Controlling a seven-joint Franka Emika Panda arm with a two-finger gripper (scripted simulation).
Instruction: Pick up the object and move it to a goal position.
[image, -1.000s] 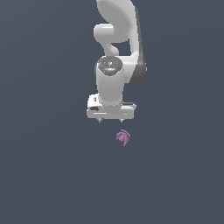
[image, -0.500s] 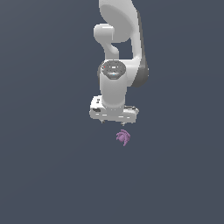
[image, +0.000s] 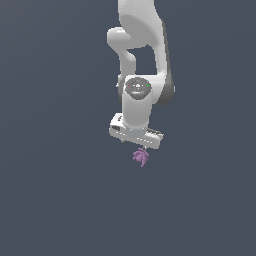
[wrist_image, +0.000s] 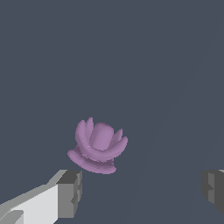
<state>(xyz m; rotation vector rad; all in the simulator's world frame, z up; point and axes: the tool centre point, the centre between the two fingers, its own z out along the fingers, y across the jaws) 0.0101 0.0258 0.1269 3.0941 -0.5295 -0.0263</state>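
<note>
in the exterior view we see one white arm and one purple object (image: 141, 157) on an otherwise plain grey floor. against the views from a second and half a second ago, the gripper (image: 139, 145) has slid toward the exterior view's right and come down — it now sits close to the object but still short of it, where before the lump lay off to its lower right. the object itself has not shifted. we judge the approach nearly done, with the last bit of the way and the closing left to do.

in the wrist view we count two grey finger pads (wrist_image: 70, 193), one at each side of the frame, spread wide with nothing between them — the jaws are fully apart and hold nothing. the single object (wrist_image: 98, 147) (a small cup-like lump with curled lobes on a flared base) rests on the floor just beyond the near pad, closer to that one than to the other.
</note>
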